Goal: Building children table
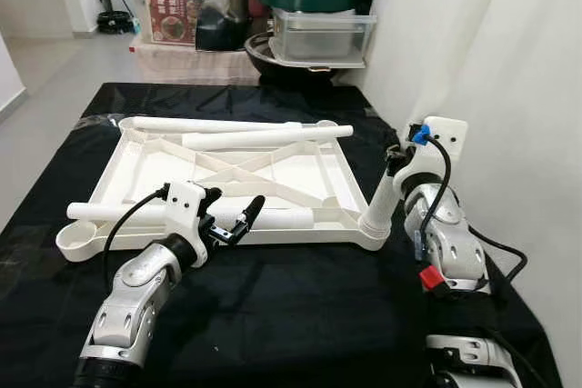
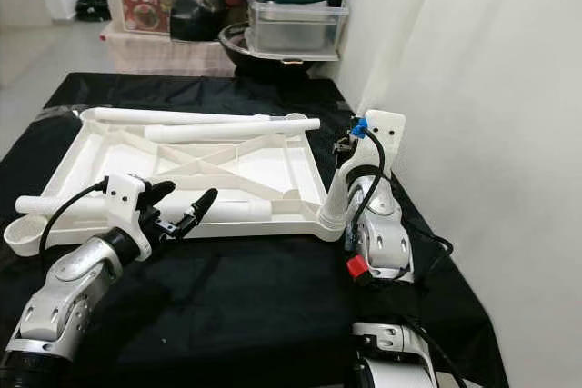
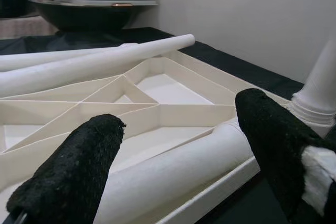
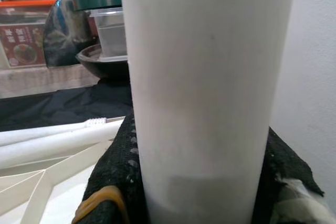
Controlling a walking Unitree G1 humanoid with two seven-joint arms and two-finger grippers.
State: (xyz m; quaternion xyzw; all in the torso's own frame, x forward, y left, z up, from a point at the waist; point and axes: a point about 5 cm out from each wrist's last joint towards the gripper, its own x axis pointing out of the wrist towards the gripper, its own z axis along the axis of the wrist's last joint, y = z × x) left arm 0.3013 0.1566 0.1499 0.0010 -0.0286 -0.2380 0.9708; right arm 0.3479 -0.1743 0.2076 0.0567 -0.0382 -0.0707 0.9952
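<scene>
So the right gripper (image 1: 397, 163) is clamped around the upright leg (image 1: 426, 104), steadying it in the tabletop's (image 1: 155, 161) corner socket; the left gripper (image 1: 244, 218) hovers spread over a loose leg (image 3: 173, 174), ready to grab.

Tabletop (image 1: 300, 170) smooth matt white plastic; leg (image 4: 205, 87) same; cloth (image 1: 300, 306) matt black; claw fingers (image 3: 68, 177) rough black.

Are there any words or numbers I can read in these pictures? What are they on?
Red box at the back: it has printing and a food picture on its front, but the characters are too small and blurred to read.
Upturned tabletop, legs, both arms: no words, numbers or signs that I can see.
So there is no text here that can be quoted.
</scene>
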